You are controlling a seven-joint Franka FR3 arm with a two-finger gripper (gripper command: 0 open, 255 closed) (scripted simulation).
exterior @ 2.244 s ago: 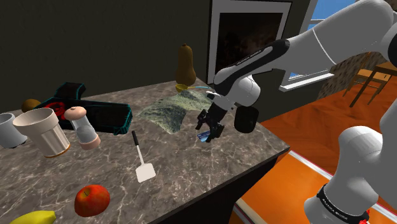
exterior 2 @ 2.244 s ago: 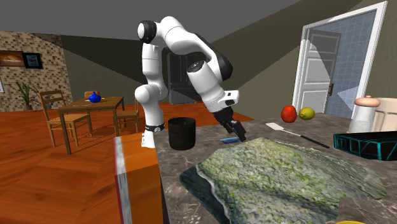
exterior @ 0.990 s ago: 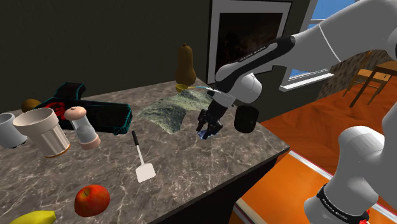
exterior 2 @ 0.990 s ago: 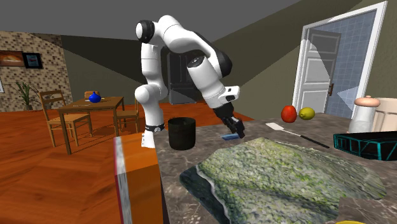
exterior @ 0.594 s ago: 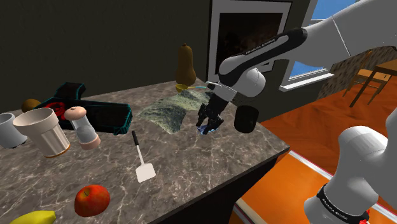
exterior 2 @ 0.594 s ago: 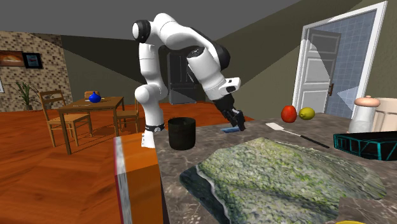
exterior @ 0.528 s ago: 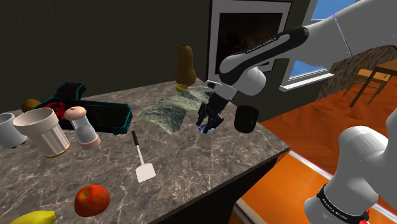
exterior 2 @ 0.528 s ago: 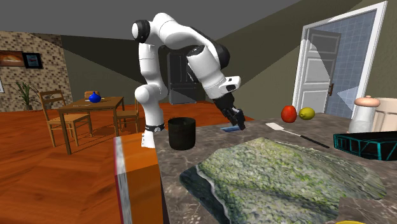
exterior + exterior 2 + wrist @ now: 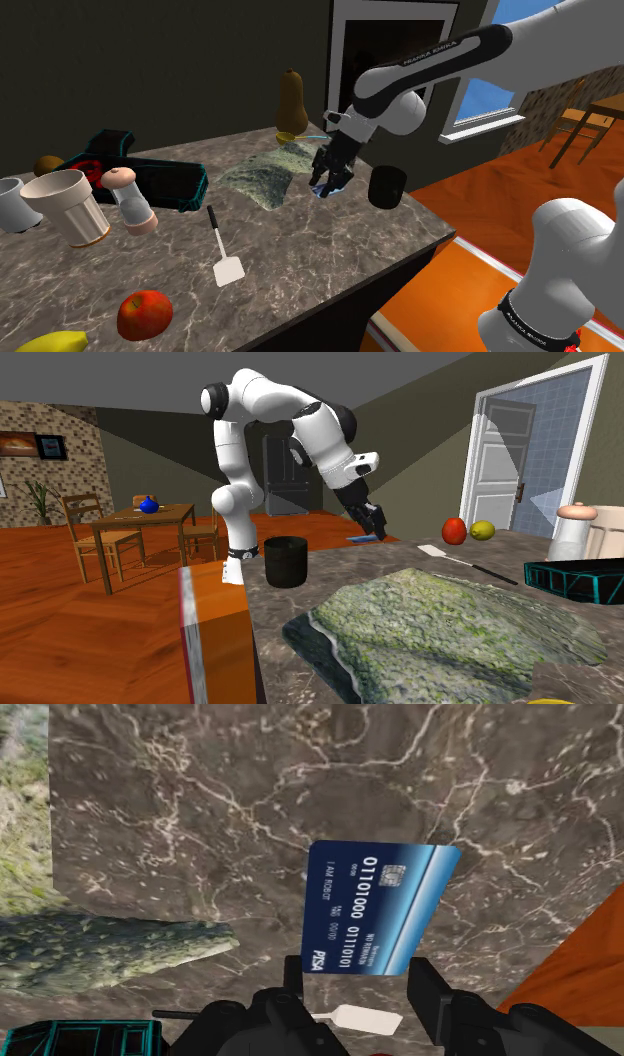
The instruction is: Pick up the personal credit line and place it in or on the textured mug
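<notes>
Claw (image 9: 355,972) is pinching a flat, glossy blue rectangular card (image 9: 380,909) with white digits, held up off the dark, white-veined marble counter (image 9: 200,824), near its edge.

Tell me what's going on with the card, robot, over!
Gripper shut on blue card. Card held above the counter, touching nothing else. Black cup close by.

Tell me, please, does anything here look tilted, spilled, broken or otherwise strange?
Nothing is spilled or broken. The blue card hangs clasped in the end effector above the marble counter. The cream cup and the grinder beside it both lean the same way in the shoulder view; that may be the camera's slant, not theirs.
</notes>
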